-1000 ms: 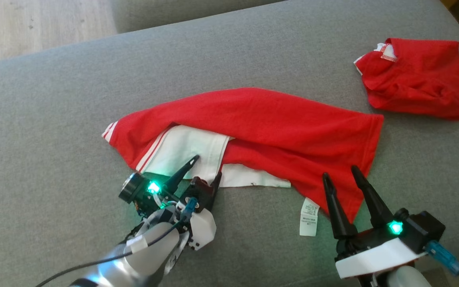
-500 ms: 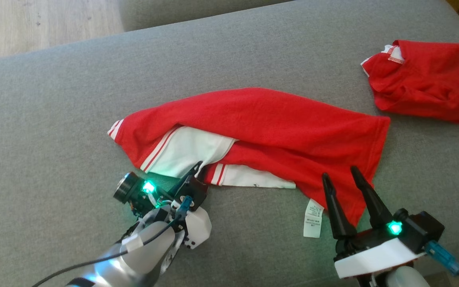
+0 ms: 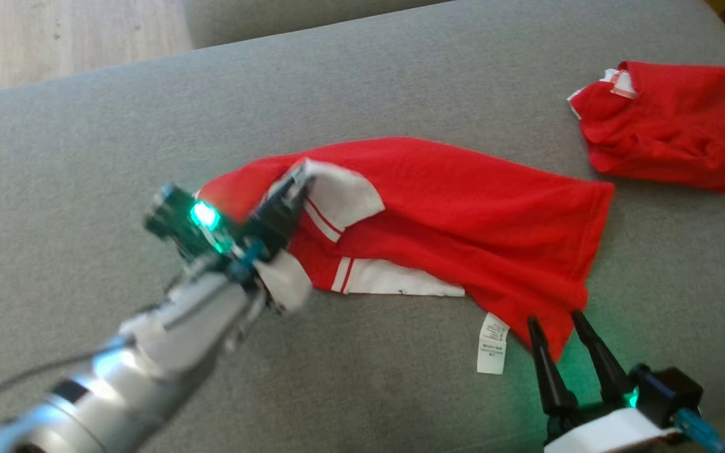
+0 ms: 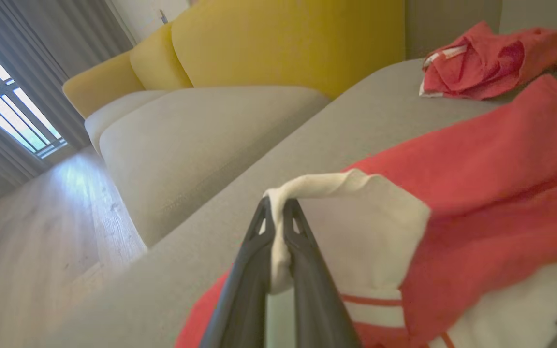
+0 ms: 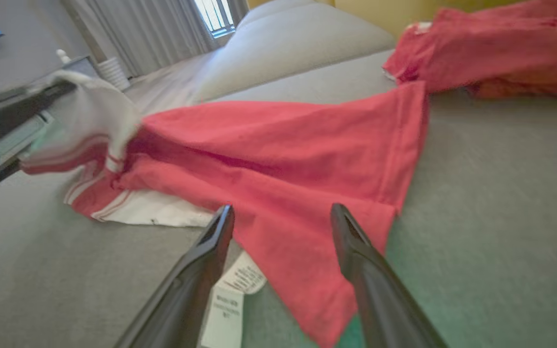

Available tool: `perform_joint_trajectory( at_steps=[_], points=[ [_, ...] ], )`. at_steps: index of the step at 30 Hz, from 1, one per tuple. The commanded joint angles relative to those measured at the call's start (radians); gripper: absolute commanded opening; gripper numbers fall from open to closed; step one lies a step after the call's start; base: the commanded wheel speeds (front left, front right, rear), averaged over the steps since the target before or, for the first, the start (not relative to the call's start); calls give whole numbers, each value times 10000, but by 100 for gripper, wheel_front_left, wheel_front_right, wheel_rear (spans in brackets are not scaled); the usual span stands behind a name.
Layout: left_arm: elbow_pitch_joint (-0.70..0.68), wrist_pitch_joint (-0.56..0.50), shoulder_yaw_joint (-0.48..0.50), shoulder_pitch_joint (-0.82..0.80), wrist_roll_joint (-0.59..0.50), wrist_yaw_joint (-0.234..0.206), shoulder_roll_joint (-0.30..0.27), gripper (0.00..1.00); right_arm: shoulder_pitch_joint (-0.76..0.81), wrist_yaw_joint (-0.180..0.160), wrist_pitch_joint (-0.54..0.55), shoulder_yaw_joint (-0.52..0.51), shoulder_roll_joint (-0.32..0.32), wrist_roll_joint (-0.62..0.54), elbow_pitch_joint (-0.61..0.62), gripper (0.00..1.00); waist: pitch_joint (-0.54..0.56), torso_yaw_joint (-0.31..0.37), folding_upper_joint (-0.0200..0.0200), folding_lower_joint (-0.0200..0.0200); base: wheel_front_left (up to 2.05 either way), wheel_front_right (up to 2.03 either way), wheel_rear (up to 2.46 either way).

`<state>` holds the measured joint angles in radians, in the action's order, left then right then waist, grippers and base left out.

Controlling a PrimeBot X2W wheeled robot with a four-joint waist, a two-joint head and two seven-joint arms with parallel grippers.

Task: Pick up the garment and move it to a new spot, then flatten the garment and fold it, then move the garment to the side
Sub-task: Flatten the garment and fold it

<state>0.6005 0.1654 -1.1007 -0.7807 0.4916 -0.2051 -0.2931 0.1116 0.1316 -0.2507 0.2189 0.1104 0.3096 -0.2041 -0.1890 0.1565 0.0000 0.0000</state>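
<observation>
The garment [image 3: 450,214] is a red shirt with white, red-striped parts, spread across the grey sofa seat [image 3: 85,138]. My left gripper [image 3: 296,179] is shut on a white edge of the garment [image 4: 307,186] and holds it lifted above the rest of the cloth. In the left wrist view the white fabric is pinched between the two dark fingers [image 4: 249,270]. My right gripper [image 3: 554,321] stands open near the garment's lower right corner [image 5: 336,270], just off the cloth, with nothing between its fingers. A white care label [image 3: 491,343] lies beside it.
A second red garment [image 3: 664,129] lies crumpled at the back right of the seat. Wooden floor [image 3: 54,38] shows beyond the sofa's far left edge. Yellow cushions [image 4: 283,43] and another grey cushion [image 4: 186,140] stand behind.
My left gripper closed on the white edge of the garment and lifted it up and away from me. My right gripper drew back toward the view's bottom edge, still open.
</observation>
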Motion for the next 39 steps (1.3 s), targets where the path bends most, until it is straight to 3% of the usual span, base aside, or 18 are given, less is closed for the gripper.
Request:
perform_joint_trajectory(
  at_steps=[1,8,16,17,18,19,20,24,28,33,39],
  points=[
    [-325,-44,384,-579,-85,3,-315,0,-109,-9,-111,150,66,-28,192,100,-22,46,0,0,0,0,0],
    [-1396,-746,582,-1337,-171,38,-1271,0,-357,-9,-111,67,-101,-162,-1193,100,-247,253,0,0,0,0,0],
    [-2113,-1130,676,-1566,-187,-117,-1764,0,-963,-9,-111,890,-144,297,-2435,100,-511,207,0,0,0,0,0],
    [-2168,-1171,671,-1558,-184,-136,-1802,0,-1020,-9,-111,967,-128,374,-2482,95,-530,194,0,0,0,0,0],
    [-2220,-1209,658,-1545,-184,-150,-1839,0,-1065,-9,-111,1054,-93,433,-2525,71,-545,180,0,0,0,0,0],
    [-2269,-1233,647,-1532,-183,-159,-1874,0,-1101,-9,-111,1150,-52,488,-2592,9,-557,166,0,0,0,0,0],
    [-2311,-1249,637,-1518,-180,-165,-1906,0,-1133,-9,-111,1275,1,533,-2684,0,-559,155,0,0,0,0,0],
    [-2430,-1201,629,-1458,-174,-204,-2033,0,-1225,-9,-111,1265,258,575,-2724,0,-414,142,0,0,0,0,0],
    [-2603,-891,708,-1398,-149,-194,-2260,0,-1210,-9,-111,912,622,870,-1527,0,56,204,0,0,0,0,0],
    [-2956,-580,911,-1364,-59,-176,-2683,0,-1380,-9,186,446,1560,1331,262,0,766,303,0,0,0,0,0],
    [-3908,-299,1366,-1623,33,-136,-3558,0,-2283,-9,1827,-813,3148,2162,2704,0,1870,247,0,0,0,0,0]
  ],
)
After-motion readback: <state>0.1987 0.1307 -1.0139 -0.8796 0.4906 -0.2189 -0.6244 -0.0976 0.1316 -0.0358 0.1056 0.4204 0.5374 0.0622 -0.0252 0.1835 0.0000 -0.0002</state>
